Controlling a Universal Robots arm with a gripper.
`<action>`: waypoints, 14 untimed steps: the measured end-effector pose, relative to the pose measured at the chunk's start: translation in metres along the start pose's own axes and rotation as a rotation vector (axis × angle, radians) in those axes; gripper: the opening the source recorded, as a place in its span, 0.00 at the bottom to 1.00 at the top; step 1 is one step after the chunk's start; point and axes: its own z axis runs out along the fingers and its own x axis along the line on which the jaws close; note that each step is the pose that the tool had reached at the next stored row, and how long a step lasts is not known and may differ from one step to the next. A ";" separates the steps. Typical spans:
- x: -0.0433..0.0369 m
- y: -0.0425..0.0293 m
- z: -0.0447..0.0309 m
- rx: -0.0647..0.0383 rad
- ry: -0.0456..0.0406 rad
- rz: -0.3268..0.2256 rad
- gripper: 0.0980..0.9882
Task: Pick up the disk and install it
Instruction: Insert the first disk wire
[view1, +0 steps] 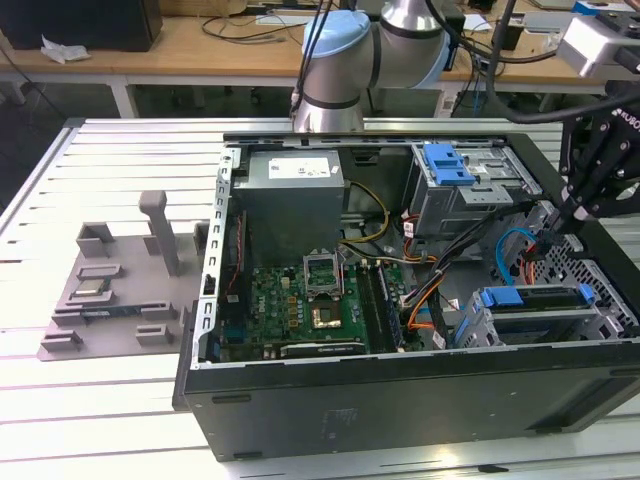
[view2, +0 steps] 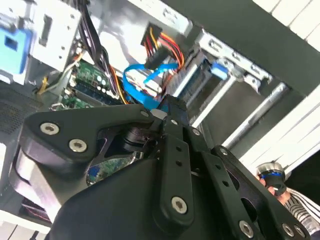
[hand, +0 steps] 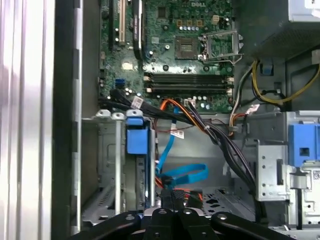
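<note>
Overhead, the arm's pale blue and silver joints (view1: 372, 50) sit behind the open computer case (view1: 400, 400), and its black end effector (view1: 560, 222) reaches down into the case at the exterior view's right, pointing almost straight down, with its tip among the cables. In the first wrist view the end effector (hand: 172, 200) has its two fingers pressed together with no gap between them and nothing caught there; the second wrist view shows the black linkage (view2: 170, 165) drawn in close. The tip stands just above a looped blue ribbon cable (hand: 182, 174) and a red and orange cable bundle (view2: 162, 45).

The disk (view1: 545, 298) appears to sit already in the drive cage at the near right corner of the case, standing on its edge with its blue bracket (view1: 497, 297) at the end facing the motherboard; the view is poor, so the seating cannot be confirmed. In the first wrist view the blue bracket end (hand: 137, 139) shows in the same cage, just beside the end effector.

Count: one case, one motherboard (view1: 300, 305), one grey power supply box (view1: 292, 190), one second blue latch (view1: 447, 165) on the upper drive bay, and one grey parts tray (view1: 115, 290) on the slatted tabletop (view1: 90, 400), well apart from the arm.
</note>
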 end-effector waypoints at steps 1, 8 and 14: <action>-0.0027 -0.0021 0.0016 -0.001 0.0000 0.000 0.01; -0.0212 -0.0147 0.0174 -0.005 0.0017 0.000 0.01; -0.0381 -0.0182 0.0296 -0.006 0.0017 0.000 0.01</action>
